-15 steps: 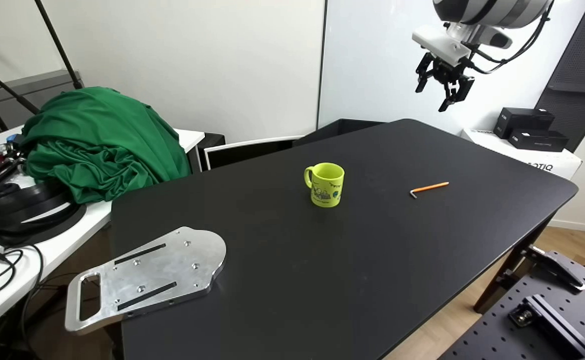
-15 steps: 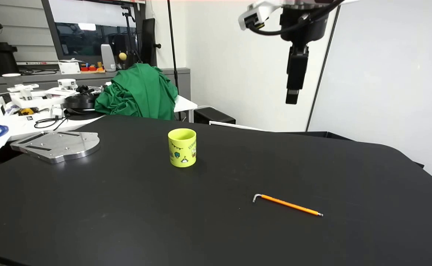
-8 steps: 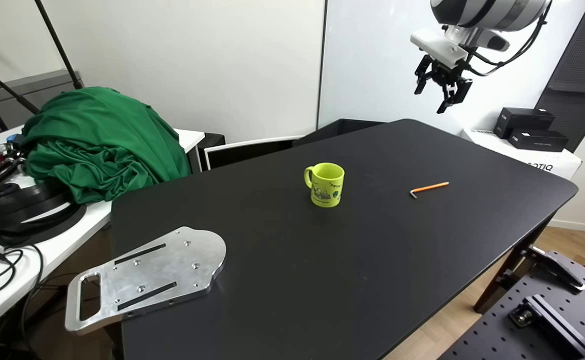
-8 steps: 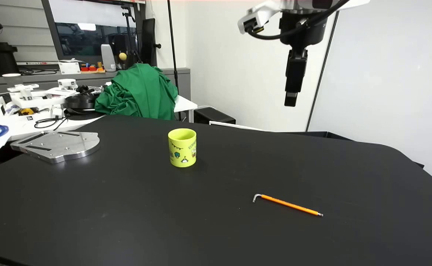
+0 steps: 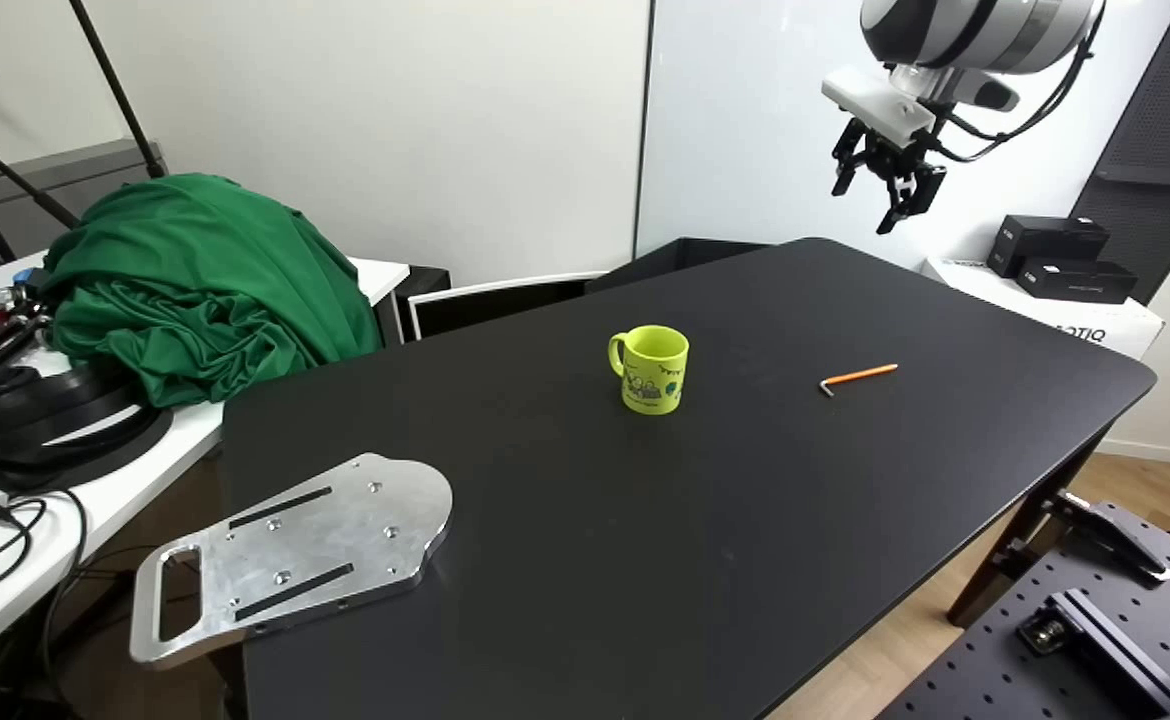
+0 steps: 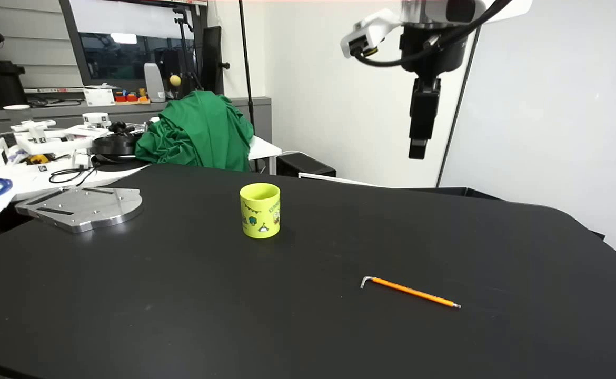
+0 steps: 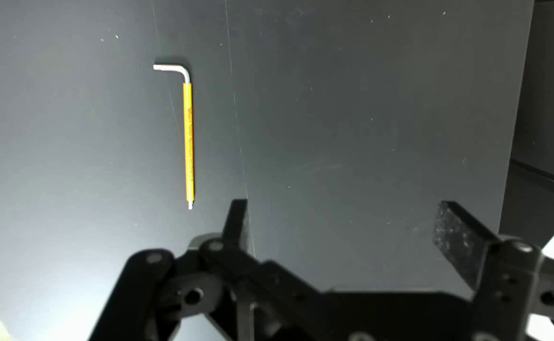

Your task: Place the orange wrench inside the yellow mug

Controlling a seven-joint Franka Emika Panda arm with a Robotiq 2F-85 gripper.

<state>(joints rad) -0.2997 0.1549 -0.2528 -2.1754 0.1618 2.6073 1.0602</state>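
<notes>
The orange wrench (image 5: 862, 374) is a thin L-shaped hex key with an orange sleeve and a bent silver end. It lies flat on the black table, also in an exterior view (image 6: 412, 291) and at the left of the wrist view (image 7: 189, 142). The yellow mug (image 5: 654, 375) stands upright with its handle at the side; it also shows in an exterior view (image 6: 260, 213) but is out of the wrist view. My gripper (image 5: 862, 209) is open and empty, high above the table. In the wrist view my gripper (image 7: 343, 208) stands right of the wrench, its fingers wide apart.
A silver metal plate (image 5: 315, 545) lies at a table (image 5: 585, 560) corner, overhanging the edge. A green cloth (image 5: 205, 280) is heaped on a white side table. A dark bin (image 5: 690, 255) stands behind the table, and a white box (image 5: 1055, 310) with black boxes stands beyond it.
My gripper has come down slightly and stays open. The wrench and the mug have not moved.
</notes>
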